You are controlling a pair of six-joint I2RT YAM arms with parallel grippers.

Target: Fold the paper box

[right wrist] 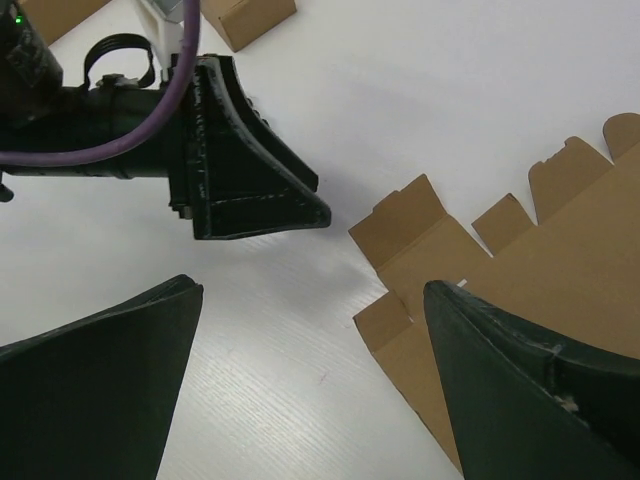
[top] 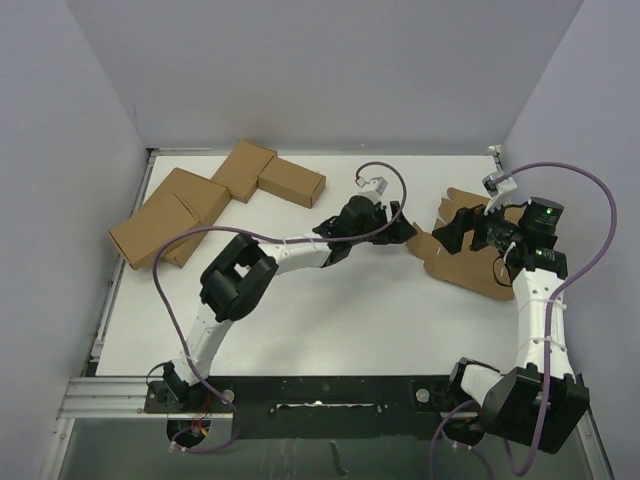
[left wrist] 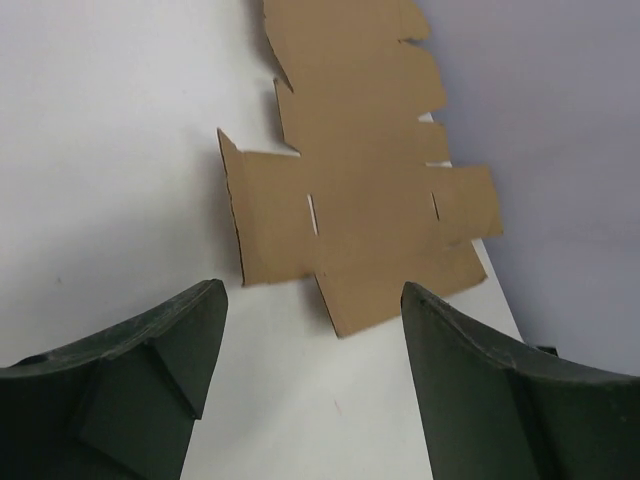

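Paper box (top: 460,265) is a mostly flat, unfolded die-cut sheet lying on the bench (top: 330,320). A flap at the near end is bent up, but by my read no folding has started.

Left gripper (left wrist: 310,290): jaws apart with nothing between them. It sits just off the sheet's near end and isn't touching it. In its wrist view the sheet lies dead ahead, with the long axis running straight away from the gripper, roughly in line with the approach. The closest part is a corner of the end panel, which lines up with the gap between the fingers. Side flaps stick out to either side further along.

Right gripper (right wrist: 312,290): jaws wide apart, also empty. It comes at the sheet from the opposite side and points back at the left gripper. One finger is over the cardboard edge and the other is over bare bench beside the sheet. Height above the sheet can't be read from these views.

Both arms are close. The right one overlaps the sheet's outline, while the left is a short way off the sheet's end.

The key relation is that the left gripper is end-on to the long axis. Any pinch or lift from there probably takes the near end panel first, not a side flap. The sheet is thin and lies mostly flat on the bench, so getting a finger under the edge looks tricky, and it could slide instead of lifting.

Four made-up cartons (top: 200,205) sit well away from the sheet, beyond the left arm, and are out of play.
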